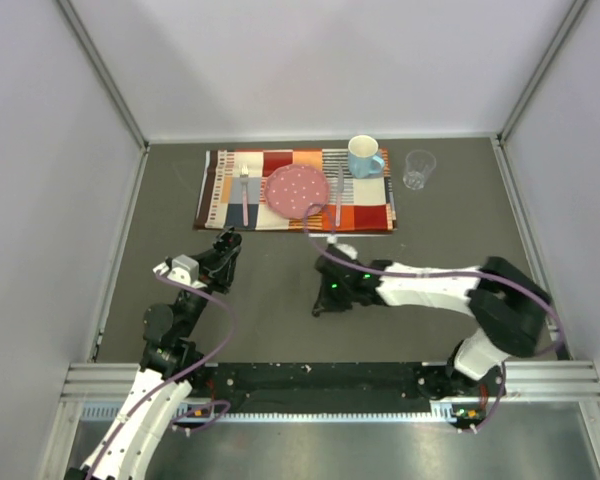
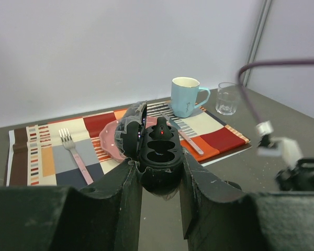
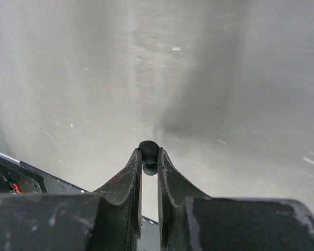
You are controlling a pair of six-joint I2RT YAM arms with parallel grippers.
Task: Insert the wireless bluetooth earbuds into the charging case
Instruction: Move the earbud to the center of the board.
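An open black oval charging case (image 2: pixel 158 154) is clamped in the left claw (image 2: pixel 159 175), its lid tilted up towards 10 o'clock. One tiny black earbud (image 2: pixel 161 130) is seated in the pocket at 12 o'clock; the pocket at 6 o'clock is seen hollow. A second tiny black earbud (image 3: pixel 148 149) is pinched at the tips of the narrowed right claw (image 3: pixel 149 157), against the grey bench (image 3: pixel 225 104). A striped placemat (image 1: pixel 370 205) carrying a pale blue mug (image 1: pixel 363 156) is laid at 12 o'clock.

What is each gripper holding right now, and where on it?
Left gripper: open charging case, by its base sides. Right gripper: an earbud, pinched between its fingertips.
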